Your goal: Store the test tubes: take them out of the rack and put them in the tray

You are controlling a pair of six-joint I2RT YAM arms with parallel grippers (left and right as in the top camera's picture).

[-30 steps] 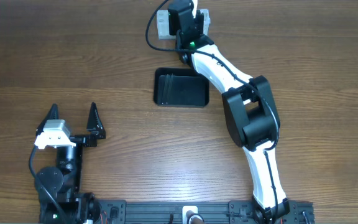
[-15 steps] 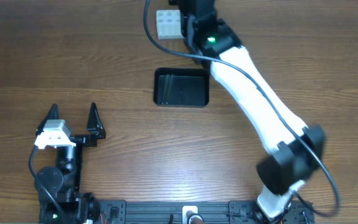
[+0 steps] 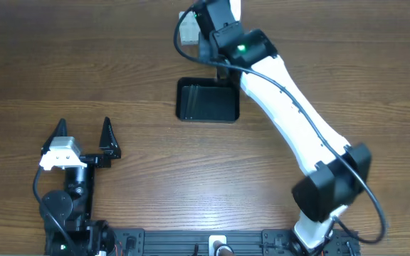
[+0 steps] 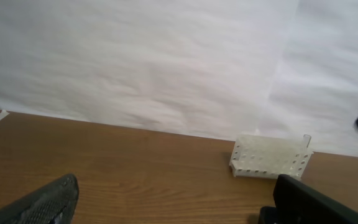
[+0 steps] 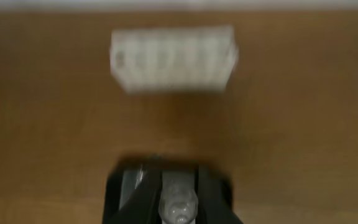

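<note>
1. Jaws: left gripper (image 3: 84,134) spread; right gripper (image 3: 216,21) pinching a test tube (image 5: 179,204) over the black tray (image 3: 208,119).
2. White rack (image 4: 269,163) — one upright tube (image 4: 306,142) at its corner.
3. Tray's contents — clear test tubes, lying flat.

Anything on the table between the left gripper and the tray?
Nothing. In the top view, the stretch from the left gripper to the tray is bare wooden table.

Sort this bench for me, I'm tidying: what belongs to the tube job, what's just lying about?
Job: rack, standing tube in it, tray with its tubes, held tube, right gripper.
Lying about: left gripper, open, far from the rack; table.
</note>
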